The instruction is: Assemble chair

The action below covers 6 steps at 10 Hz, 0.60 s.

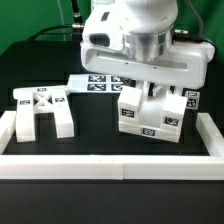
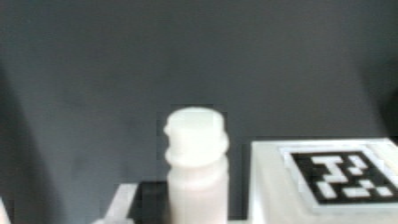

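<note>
exterior view: fingers [image 1: 148,93] low over the seat block [image 1: 152,116]; spread cannot be told.

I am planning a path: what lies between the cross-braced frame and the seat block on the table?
A white board with black-and-white markers at the back: between the cross-braced frame and the seat block bare black table shows in front of it, in the exterior view.
</note>
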### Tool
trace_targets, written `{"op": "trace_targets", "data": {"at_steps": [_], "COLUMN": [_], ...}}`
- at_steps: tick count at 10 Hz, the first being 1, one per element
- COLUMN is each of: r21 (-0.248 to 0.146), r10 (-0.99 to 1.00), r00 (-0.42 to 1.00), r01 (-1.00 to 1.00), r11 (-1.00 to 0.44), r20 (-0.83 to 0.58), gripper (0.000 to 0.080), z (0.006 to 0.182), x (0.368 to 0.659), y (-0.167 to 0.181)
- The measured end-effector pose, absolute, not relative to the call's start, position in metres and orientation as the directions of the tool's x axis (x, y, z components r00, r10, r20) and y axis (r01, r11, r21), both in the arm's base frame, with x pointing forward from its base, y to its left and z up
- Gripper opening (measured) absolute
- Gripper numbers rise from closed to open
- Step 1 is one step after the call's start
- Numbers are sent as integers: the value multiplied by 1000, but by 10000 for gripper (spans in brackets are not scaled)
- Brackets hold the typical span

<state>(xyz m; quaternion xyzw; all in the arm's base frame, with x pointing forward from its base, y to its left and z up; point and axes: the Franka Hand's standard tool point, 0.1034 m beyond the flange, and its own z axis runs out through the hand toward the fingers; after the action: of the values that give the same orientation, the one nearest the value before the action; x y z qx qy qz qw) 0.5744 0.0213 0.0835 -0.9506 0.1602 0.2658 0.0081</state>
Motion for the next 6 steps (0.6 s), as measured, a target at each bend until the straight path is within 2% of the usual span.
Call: {"op": "trace_targets", "data": {"at_steps": [2, 5, 6], "r21": [105, 143, 171], "r10": [-287, -280, -283], "r00": [701, 574, 489], "r01": [-291, -272, -262], "r11": [-951, -952, -950], "r20": [-652, -769, -825], "gripper": [255, 255, 255], "z": [86, 78, 81], "x": [566, 558, 548], "y": [16, 5, 4]}}
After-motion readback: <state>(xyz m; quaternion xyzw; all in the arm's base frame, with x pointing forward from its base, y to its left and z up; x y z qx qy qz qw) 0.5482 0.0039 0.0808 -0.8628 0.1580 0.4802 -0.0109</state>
